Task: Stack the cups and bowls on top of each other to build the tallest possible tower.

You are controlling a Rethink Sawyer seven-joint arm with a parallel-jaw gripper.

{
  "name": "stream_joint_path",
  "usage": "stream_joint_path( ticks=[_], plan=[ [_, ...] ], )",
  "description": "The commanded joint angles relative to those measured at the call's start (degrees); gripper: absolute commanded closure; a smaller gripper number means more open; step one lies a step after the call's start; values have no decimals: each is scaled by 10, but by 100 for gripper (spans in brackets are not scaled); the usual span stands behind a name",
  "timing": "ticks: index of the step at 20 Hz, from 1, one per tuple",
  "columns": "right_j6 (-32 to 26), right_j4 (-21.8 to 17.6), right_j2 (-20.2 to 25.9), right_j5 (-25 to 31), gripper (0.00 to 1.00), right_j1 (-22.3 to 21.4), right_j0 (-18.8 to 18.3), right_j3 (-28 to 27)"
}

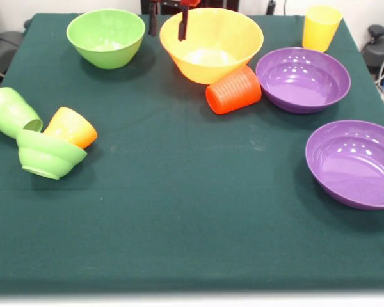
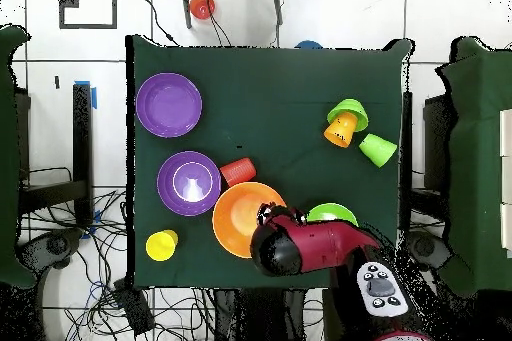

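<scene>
My gripper point(image 1: 168, 19) hangs at the far edge of the green table point(image 1: 179, 211), its two dark fingers apart and holding nothing, one just outside and one just inside the rim of the large orange-yellow bowl point(image 1: 211, 41). From overhead my own red arm point(image 2: 300, 245) covers the gripper and part of the medium green bowl point(image 2: 333, 213).

A red cup point(image 1: 233, 90) lies on its side, touching the orange-yellow bowl and just beside a purple bowl point(image 1: 303, 78); the second purple bowl point(image 1: 355, 163) sits nearer the camera, cut off at the right edge. A yellow cup point(image 1: 320, 27) stands upright at the far corner.

At the left edge an orange cup point(image 1: 72, 126), a light-green cup point(image 1: 11, 112) and the small green bowl point(image 1: 48, 155) lie tipped together (the green cup partly out of frame). Nothing is stacked; no blue bowl shows.
</scene>
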Motion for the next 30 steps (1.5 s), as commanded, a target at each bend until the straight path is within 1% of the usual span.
stream_joint_path(
  ticks=[1, 5, 10, 13, 20, 23, 26, 30],
  plan=[
    [1, -43, 24, -18, 0, 50, -1, -14],
    [9, -49, 17, -34, 0, 71, 3, -24],
    [18, -62, -4, -61, 0, 107, 10, -44],
    [26, -65, -24, -82, 0, 142, 23, -68],
    [33, -42, -43, -104, 0, 175, 57, -95],
    [38, -31, -52, -118, 0, 199, 69, -114],
    [38, -29, -61, -129, 0, 213, 73, -123],
    [30, -33, -61, -130, 0, 217, 67, -128]
  ],
)
